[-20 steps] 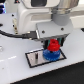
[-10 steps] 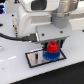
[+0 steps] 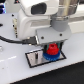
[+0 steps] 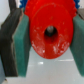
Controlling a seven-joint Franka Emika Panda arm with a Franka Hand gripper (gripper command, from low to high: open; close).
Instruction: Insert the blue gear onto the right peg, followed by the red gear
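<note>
Item, as I read my feeds: end effector [image 3: 51,48] clamped on the red gear [image 4: 49,31], low over the blue gear [image 3: 50,56], seemingly already seated on the base plate [image 3: 32,60], lower centre of frame; only red's seating and release remain.

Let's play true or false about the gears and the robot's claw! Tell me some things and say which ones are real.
1. The gripper is squeezing the red gear. True.
2. The red gear is above the blue gear. True.
3. The blue gear lies far from the base plate. False: it sits on the plate.
4. The red gear has no hole. False: the wrist view shows a dark centre hole.
5. The gripper's pads are yellow. False: they are teal.
</note>
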